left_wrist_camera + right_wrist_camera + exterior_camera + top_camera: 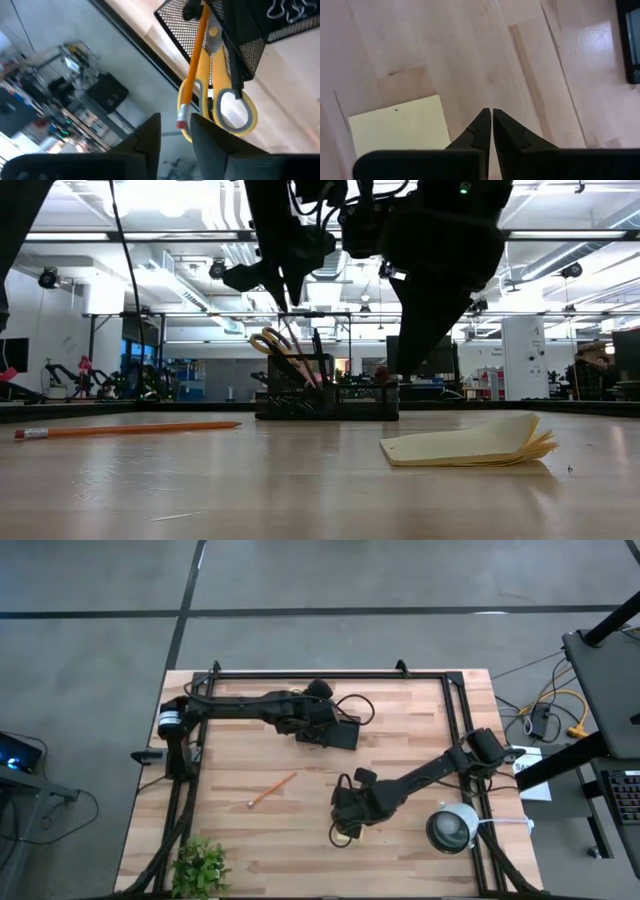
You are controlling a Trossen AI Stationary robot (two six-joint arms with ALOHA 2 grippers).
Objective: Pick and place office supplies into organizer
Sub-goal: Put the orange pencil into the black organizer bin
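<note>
The black mesh organizer (340, 400) (342, 736) stands at the far middle of the table. It holds yellow-handled scissors (235, 110), dark pens and an orange pencil (196, 60), all leaning up out of it. My left gripper (175, 132) is open at the organizer. Its fingers stand on either side of that pencil's eraser end (182, 121), with no touch showing. A second orange pencil (272, 788) lies flat on the table. The yellow sticky-note pad (400, 132) (470, 442) lies flat too. My right gripper (491, 112) is shut, above bare wood beside the pad's corner.
A small green plant (200, 865) stands at the near left corner, and a round white-grey device (452, 828) at the near right. A black frame rail (330, 675) runs along the table's far edge and sides. Bare wood lies between the loose pencil and the organizer.
</note>
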